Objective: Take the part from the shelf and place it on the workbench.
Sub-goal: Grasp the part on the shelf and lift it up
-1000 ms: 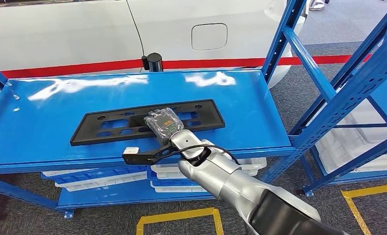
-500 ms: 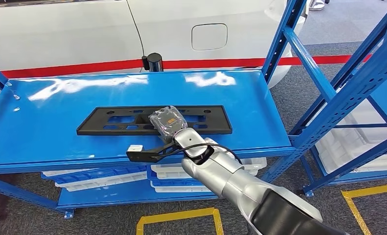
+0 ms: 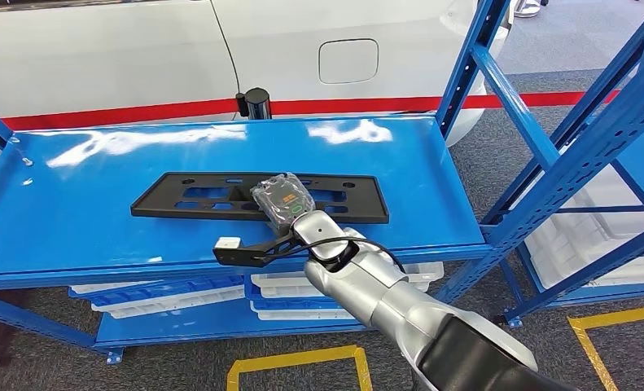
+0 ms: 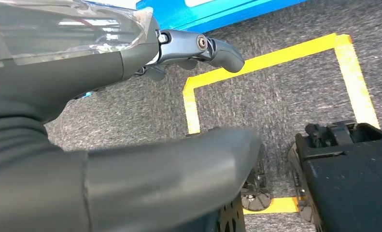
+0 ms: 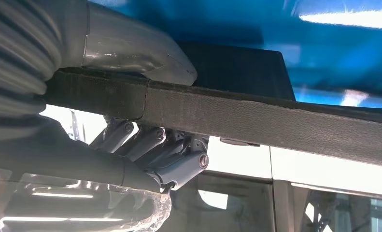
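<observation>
One long black part (image 3: pixel 261 196) sits on the blue shelf (image 3: pixel 74 220), its near edge clamped between the right hand's (image 3: pixel 283 198) thumb and fingers (image 5: pixel 152 145). It looks light, stiff and thin; gripped mid-length, it should balance. The left hand (image 4: pixel 82 159) hangs empty, fingers loosely apart.

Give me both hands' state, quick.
Left hand: open, holds nothing, hangs over the floor.
Right hand: grips the black part on the shelf.
</observation>
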Robot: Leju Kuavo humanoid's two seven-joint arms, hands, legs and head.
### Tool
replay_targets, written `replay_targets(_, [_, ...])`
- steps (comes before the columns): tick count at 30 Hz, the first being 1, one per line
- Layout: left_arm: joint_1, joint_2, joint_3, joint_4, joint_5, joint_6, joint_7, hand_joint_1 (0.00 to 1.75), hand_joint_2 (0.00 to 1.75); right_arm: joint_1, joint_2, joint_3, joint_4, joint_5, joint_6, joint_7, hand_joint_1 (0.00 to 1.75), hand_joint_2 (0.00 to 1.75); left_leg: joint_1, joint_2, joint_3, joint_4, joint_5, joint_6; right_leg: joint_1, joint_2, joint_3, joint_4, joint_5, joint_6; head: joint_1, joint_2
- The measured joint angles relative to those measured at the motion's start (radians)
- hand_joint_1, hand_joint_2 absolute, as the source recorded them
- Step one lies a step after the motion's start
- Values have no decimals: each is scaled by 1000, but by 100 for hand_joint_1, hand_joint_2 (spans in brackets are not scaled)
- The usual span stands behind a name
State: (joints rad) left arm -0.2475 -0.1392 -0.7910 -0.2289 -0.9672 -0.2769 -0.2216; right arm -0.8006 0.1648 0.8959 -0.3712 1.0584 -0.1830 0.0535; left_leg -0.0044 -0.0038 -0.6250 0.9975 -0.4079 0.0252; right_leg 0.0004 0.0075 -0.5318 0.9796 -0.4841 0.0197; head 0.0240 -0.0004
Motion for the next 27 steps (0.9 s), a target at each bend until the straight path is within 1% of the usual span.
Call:
replay_targets(4, [0,0,-11,0,-5,13,-7,0,175,1,0,-21,-3,-14,-22,-4,175,175,0,0,0,0,0,0,0,0,0,0,0,0,0,0])
replay_targets(8, [1,0,-16,0,-1,21,0,0,175,5,-2,-67,-34,-50,-87,-30,175,175,0,0,0,0,0,0,0,0,0,0,0,0,0,0])
replay_targets(12, [0,1,-17,0,0,24,3,0,175,2,-10,-115,-110,-40,-142,-43,175,175,0,0,0,0,0,0,0,0,0,0,0,0,0,0])
replay_targets(18, [2,2,-17,0,3,51,1,0,175,-15,-33,-151,-242,7,-186,-38,175,175,0,0,0,0,0,0,0,0,0,0,0,0,0,0])
replay_targets(24, [5,5,-18,0,2,54,0,0,175,-17,-56,-198,-353,-51,-192,-69,175,175,0,0,0,0,0,0,0,0,0,0,0,0,0,0])
replay_targets(26, [5,5,-21,0,2,53,0,0,175,-11,-60,-213,-385,-104,-183,-95,175,175,0,0,0,0,0,0,0,0,0,0,0,0,0,0])
replay_targets(27, [5,6,-22,0,3,52,1,0,175,-5,-61,-223,-407,-160,-168,-119,175,175,0,0,0,0,0,0,0,0,0,0,0,0,0,0])
